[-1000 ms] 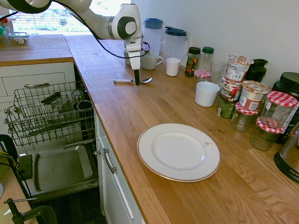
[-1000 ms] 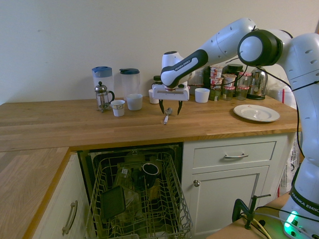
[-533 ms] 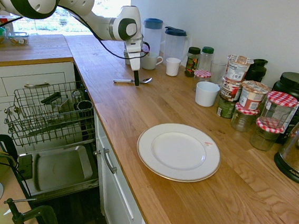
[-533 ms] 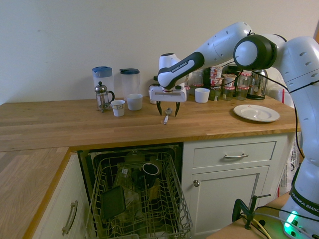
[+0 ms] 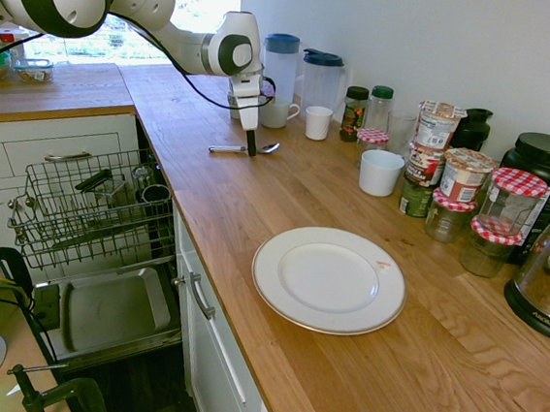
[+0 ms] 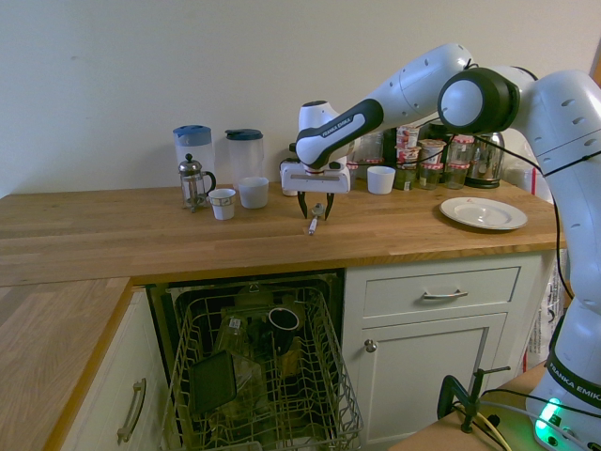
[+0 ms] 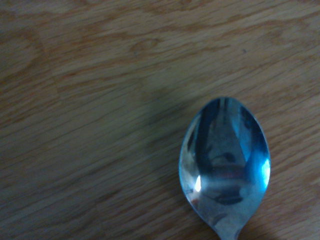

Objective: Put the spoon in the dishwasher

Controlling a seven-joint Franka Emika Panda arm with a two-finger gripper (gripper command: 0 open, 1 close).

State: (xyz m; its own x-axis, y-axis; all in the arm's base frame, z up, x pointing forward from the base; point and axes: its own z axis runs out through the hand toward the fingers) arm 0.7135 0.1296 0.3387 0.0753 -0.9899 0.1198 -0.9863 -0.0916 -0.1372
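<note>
On the left the dishwasher's wire rack (image 6: 282, 376) is pulled out, a black mug (image 6: 284, 321) cradled in it. Above, on the wooden counter (image 6: 103, 235), the spoon (image 6: 314, 225) is straddled by the parted fingers of the claw (image 6: 315, 208); further right, a white plate (image 6: 484, 213) is seen.

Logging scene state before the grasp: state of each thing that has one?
gripper: open, fingers on either side of the spoon
spoon: lying on the counter, bowl facing up
dishwasher: open, rack pulled out, items in it
plate: flat on counter, nothing on it
blue-lidded pitcher: upright, lid on
drawer: closed
cupboard door: closed
</note>
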